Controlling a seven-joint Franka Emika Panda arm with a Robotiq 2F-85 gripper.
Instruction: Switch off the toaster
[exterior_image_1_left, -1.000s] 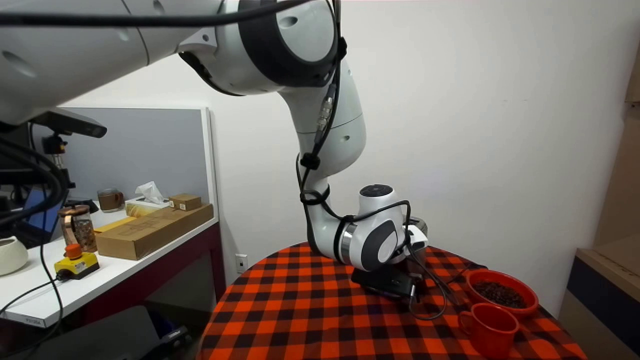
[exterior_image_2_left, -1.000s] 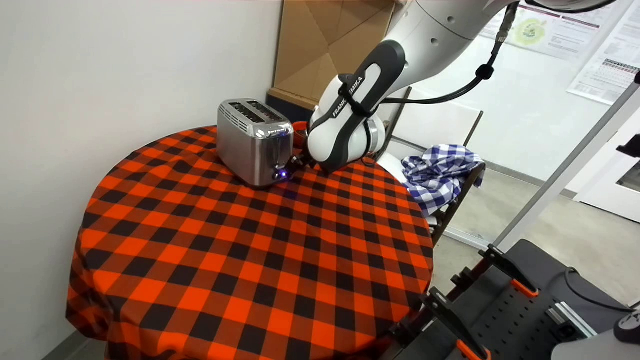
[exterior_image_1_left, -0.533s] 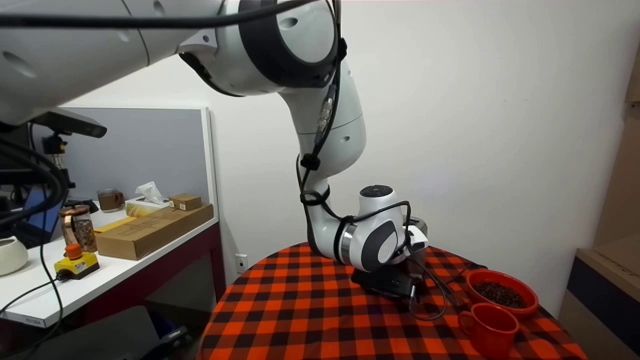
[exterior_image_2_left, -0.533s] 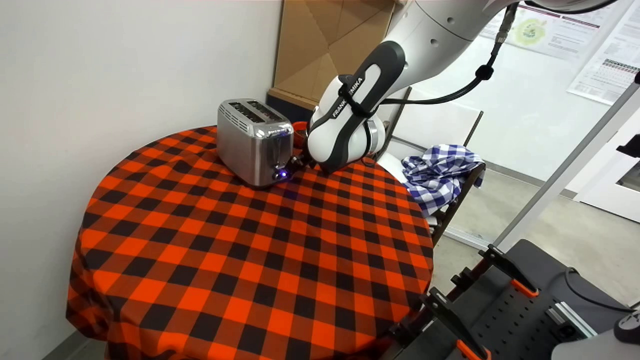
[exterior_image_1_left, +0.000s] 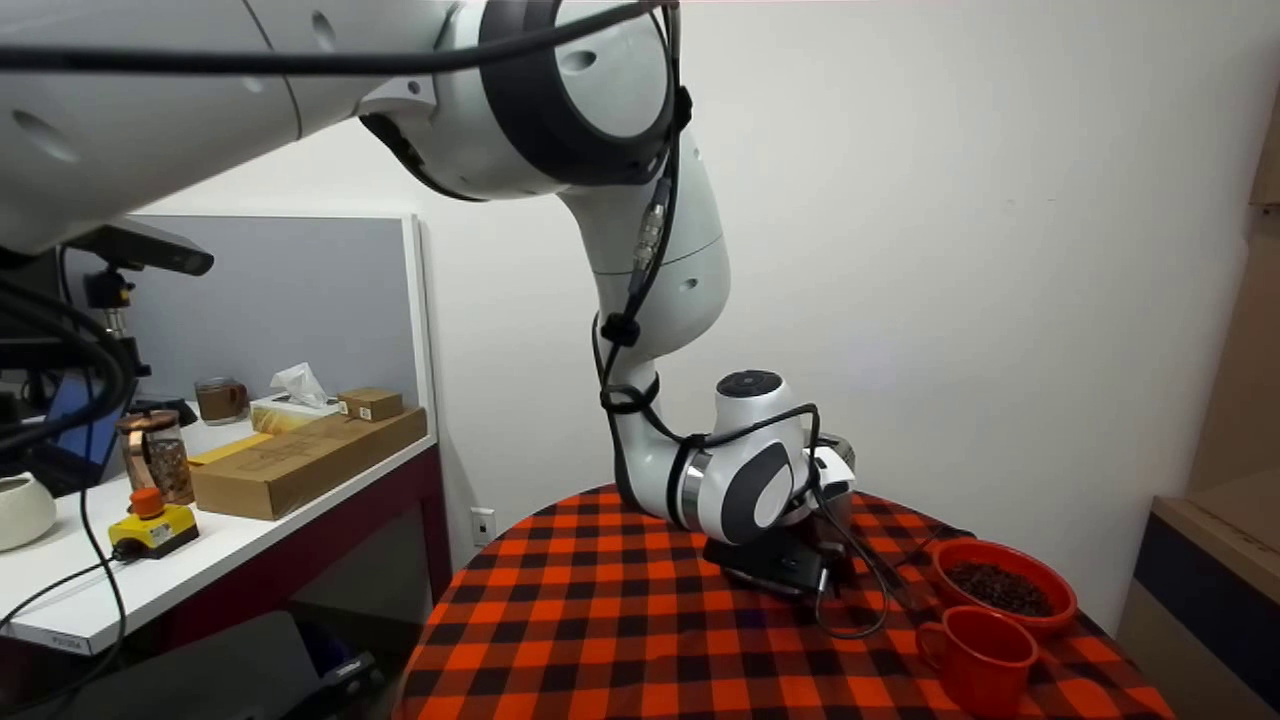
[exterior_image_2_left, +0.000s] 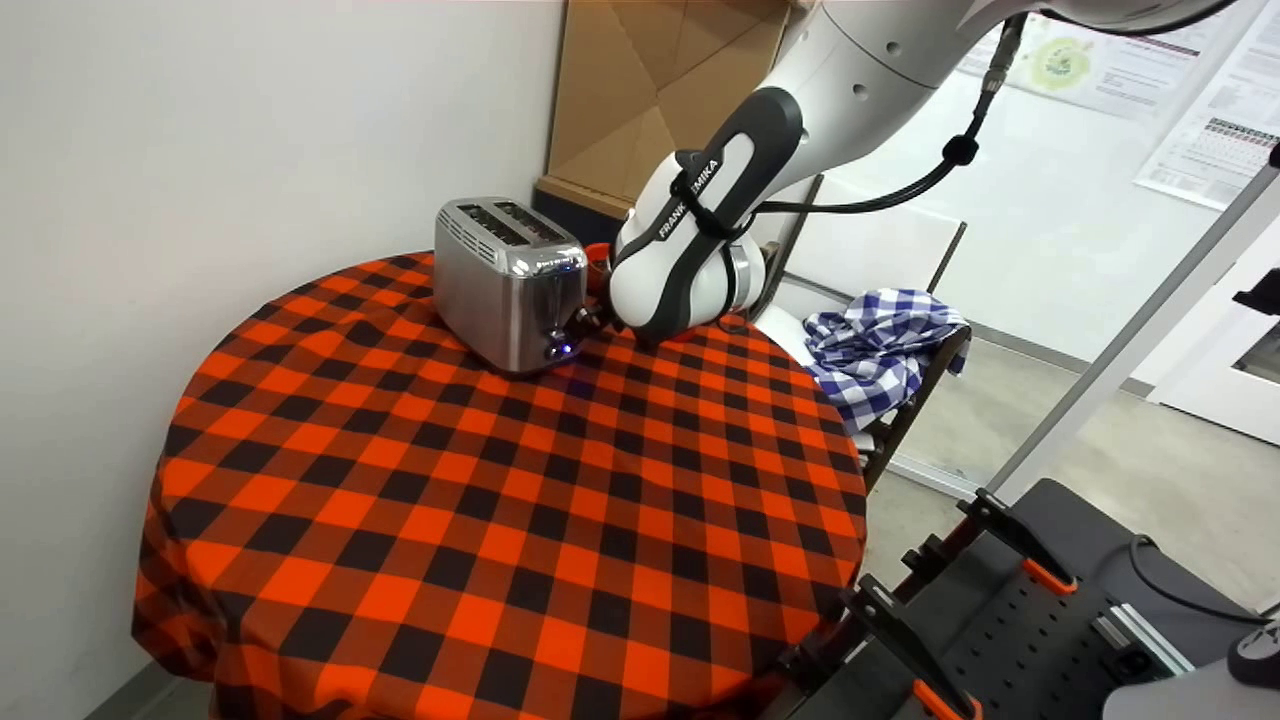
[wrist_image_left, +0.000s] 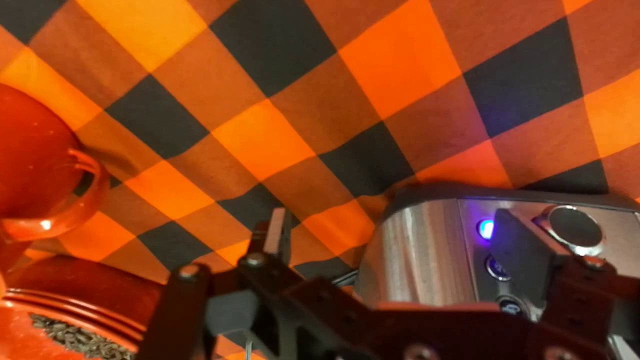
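Spread wide, the gripper (wrist_image_left: 392, 225) sits low over the round, red-and-black checked worktop (exterior_image_2_left: 480, 520), just beside the end of the silver toaster (exterior_image_2_left: 480, 290). That toaster stands upright near the worktop's edge along the wall (exterior_image_2_left: 300, 130), two slots on top; in an exterior view the robot's wrist (exterior_image_1_left: 730, 490) hides most of it. In the wrist view the two fingers (wrist_image_left: 522, 255) stand well apart, and one of them covers part of the control panel (wrist_image_left: 476, 260); whether it touches the panel, I cannot tell. A small blue-violet light (wrist_image_left: 486, 229) is lit low on that end, just beside the fingertip, with a dark round knob (wrist_image_left: 575, 227) on the finger's other side and ringed buttons (wrist_image_left: 497, 267) partly hidden.

Towards the worktop's right-hand edge, in an exterior view, a red mug (exterior_image_1_left: 990, 660) stands upright, its handle turned towards the middle; just behind it, closer to the edge by the wall, is a red bowl (exterior_image_1_left: 1000, 550) of small dark pieces (exterior_image_1_left: 1000, 590). Past the left-hand edge is a white desk (exterior_image_1_left: 60, 605), where a long cardboard box (exterior_image_1_left: 300, 465) lies along the right edge and a yellow box (exterior_image_1_left: 170, 528) with a red button (exterior_image_1_left: 147, 502) sits nearer the front corner.
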